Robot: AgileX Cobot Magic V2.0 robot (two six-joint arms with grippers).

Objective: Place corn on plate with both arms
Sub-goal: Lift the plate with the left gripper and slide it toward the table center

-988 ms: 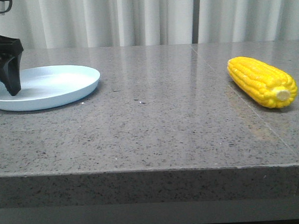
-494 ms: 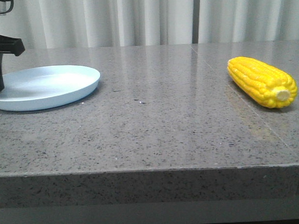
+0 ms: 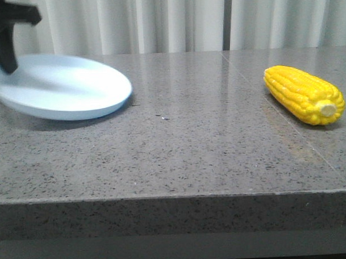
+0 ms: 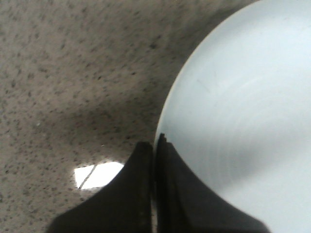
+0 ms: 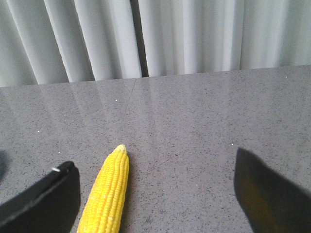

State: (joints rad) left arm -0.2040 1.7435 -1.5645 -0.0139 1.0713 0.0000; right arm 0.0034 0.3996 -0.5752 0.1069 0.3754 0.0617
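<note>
The pale blue plate (image 3: 63, 88) hangs tilted above the table's left side, its shadow beneath it. My left gripper (image 3: 7, 66) holds it at its left rim; in the left wrist view the black fingers (image 4: 141, 194) are shut on the plate's (image 4: 243, 97) edge. The yellow corn (image 3: 302, 93) lies on the table at the right, pale stub end toward the front. In the right wrist view my right gripper (image 5: 154, 162) is open high above the table, with the corn (image 5: 107, 194) seen between its fingers, closer to one of them. The right gripper does not show in the front view.
The grey speckled stone table (image 3: 190, 134) has its front edge near the camera. A seam (image 3: 286, 122) runs across it close to the corn. Pale curtains (image 3: 175, 21) hang behind the table's far edge.
The plate has come up off the table and shifted a little right, now tilted. My left gripper has risen with it. The corn has not moved.
</note>
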